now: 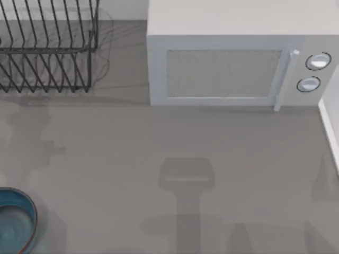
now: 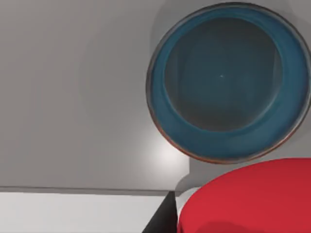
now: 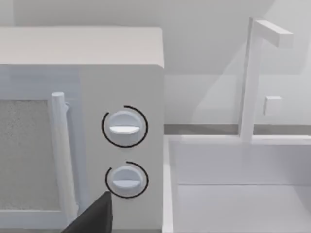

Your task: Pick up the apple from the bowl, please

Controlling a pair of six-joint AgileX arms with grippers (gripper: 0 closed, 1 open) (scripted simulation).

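Apple (image 2: 248, 196): nearest the left wrist camera, a smooth red round shape close under the lens, above the grey table (image 2: 73, 97) and clear of the bowl
Bowl (image 2: 228, 82): blue-teal with a dark reddish rim, lying beyond the apple in the left wrist view; its inside holds nothing; in the top view it sits at the table's front left corner (image 1: 16, 219), cut by the picture's edge
Left claw: I cannot tell whether its fingers are open or closed; the apple hangs right at the wrist camera, raised over the table beside the bowl, and a dark finger is seen against its left side
Right claw (image 3: 92, 218): one dark fingertip shows close to the microwave's lower knob (image 3: 126, 179); I cannot tell its state
Microwave (image 1: 233, 53): white, at the back of the table, well apart from the bowl, handle (image 1: 283, 79) and two knobs on its right side
Rack (image 1: 47, 47): dark wire, left of the microwave, behind the bowl
Sink (image 3: 238, 189): white, with a faucet (image 3: 252, 77), right of the microwave
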